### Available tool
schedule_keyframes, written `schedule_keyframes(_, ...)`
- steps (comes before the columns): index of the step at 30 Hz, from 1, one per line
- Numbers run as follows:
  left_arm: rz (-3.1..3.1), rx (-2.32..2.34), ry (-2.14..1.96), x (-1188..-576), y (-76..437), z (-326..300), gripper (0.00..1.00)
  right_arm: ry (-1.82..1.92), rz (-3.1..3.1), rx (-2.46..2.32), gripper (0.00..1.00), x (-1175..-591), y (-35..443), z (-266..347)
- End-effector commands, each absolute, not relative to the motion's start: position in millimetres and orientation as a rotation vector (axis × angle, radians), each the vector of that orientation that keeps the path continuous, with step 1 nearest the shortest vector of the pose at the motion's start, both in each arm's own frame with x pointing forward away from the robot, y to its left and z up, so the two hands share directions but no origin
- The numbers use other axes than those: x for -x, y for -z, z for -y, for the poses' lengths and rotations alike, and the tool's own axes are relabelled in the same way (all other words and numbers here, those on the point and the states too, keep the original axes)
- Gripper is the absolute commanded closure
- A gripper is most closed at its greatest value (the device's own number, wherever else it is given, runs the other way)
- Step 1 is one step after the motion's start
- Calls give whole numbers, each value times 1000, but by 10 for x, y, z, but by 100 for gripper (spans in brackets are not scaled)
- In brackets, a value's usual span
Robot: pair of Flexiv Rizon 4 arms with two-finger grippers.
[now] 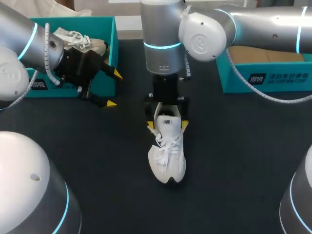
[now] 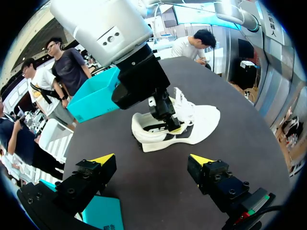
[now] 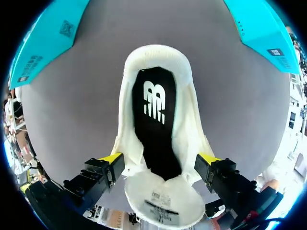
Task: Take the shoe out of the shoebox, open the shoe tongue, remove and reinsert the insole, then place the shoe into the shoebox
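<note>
White and upright on its sole, the shoe point(image 1: 167, 156) is seen in the middle of the black table point(image 1: 234, 161), with its toe turned toward the robot and its laces loosened. Its heel end is straddled by the right gripper point(image 1: 167, 126), which is closed on the shoe, one yellow tip pressed against each side. From that wrist the tongue point(image 3: 163, 203) is seen pulled back, and the black insole point(image 3: 156, 124) is shown lying inside the shoe. Off to the left, the left gripper point(image 1: 114, 88) is held spread wide with nothing in it, just beside the teal shoebox point(image 1: 109, 48). A second white shoe point(image 1: 80, 41) is seen inside that box. Another teal box point(image 1: 263, 78) is set at the far right.
</note>
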State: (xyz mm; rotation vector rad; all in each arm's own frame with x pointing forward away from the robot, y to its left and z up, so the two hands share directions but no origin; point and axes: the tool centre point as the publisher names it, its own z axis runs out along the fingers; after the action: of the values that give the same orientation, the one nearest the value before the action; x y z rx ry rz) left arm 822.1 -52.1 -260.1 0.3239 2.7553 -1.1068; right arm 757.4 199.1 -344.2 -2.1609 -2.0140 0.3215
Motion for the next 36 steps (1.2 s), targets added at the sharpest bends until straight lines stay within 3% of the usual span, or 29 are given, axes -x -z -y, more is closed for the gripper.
schedule_keyframes(1,-2757,-324,1103,-8217,2599,519,0,-324,2020,2167,0,-7555,3444,-1950)
schedule_keyframes(31,-2757,-324,1103,-8217,2599,519,0,-345,1987,2323,0,-6987,2736,-1998)
schedule_keyframes(32,-2757,-324,1103,-8217,2599,519,0,-346,1982,2324,8,-6972,2740,-2005)
schedule_keyframes(33,-2757,-324,1103,-8217,2599,519,0,-341,1976,2327,50,-6958,2741,-2009)
schedule_keyframes(34,-2757,-324,1103,-8217,2599,519,0,-341,1971,2327,64,-6944,2746,-2012)
schedule_keyframes(36,-2757,-324,1103,-8217,2599,519,0,-337,1963,2327,66,-6935,2759,-2016)
